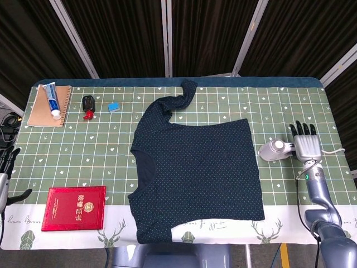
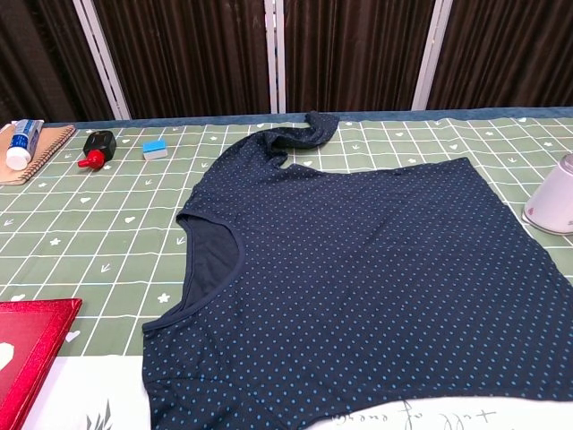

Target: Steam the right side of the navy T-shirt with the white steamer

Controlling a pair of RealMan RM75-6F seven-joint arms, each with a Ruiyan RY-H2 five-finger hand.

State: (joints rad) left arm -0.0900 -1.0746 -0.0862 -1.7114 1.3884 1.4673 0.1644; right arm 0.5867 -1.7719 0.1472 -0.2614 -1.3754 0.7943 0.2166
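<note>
The navy dotted T-shirt [image 1: 195,173] lies flat mid-table, neck to the left, one sleeve bunched at the top; the chest view shows the T-shirt [image 2: 358,269] filling the middle. The white steamer [image 1: 273,149] lies on its side just right of the shirt's hem; the steamer [image 2: 552,199] shows at the chest view's right edge. My right hand [image 1: 305,143] hovers over the steamer's handle end, fingers stretched out and apart, gripping nothing. My left hand [image 1: 6,167] hangs at the table's far left edge, fingers apart, empty.
A red booklet [image 1: 75,207] lies front left. At the back left are a notebook [image 1: 49,107] with a toothpaste tube [image 1: 51,99], a black and red item [image 1: 87,106] and a small blue block [image 1: 114,106]. A white cable [image 1: 334,151] trails right of the hand.
</note>
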